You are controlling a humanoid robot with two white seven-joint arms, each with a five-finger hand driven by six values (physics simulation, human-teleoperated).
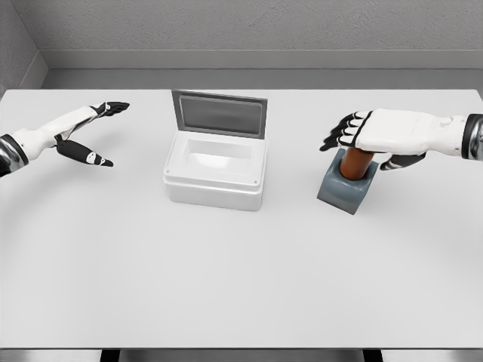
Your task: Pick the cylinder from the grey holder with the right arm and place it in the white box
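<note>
At the far left, the left hand [84, 134] is hovering over the counter [226, 279], fingers spread and holding nothing. In the middle, the white box [216, 185] is sitting with its lid propped upright behind it, cavity showing nothing inside. To the right, the cylinder [355, 164] is standing upright in the grey holder [347, 192], well apart from the box. The right hand [381, 132] is reaching in from the right, palm down across the cylinder's top, fingers [339, 136] extending leftward and loosely open, thumb dropping behind; no grip looks closed. The risk: closing from this flat pose could be nudging the holder or tipping the cylinder rather than wrapping it.
</note>
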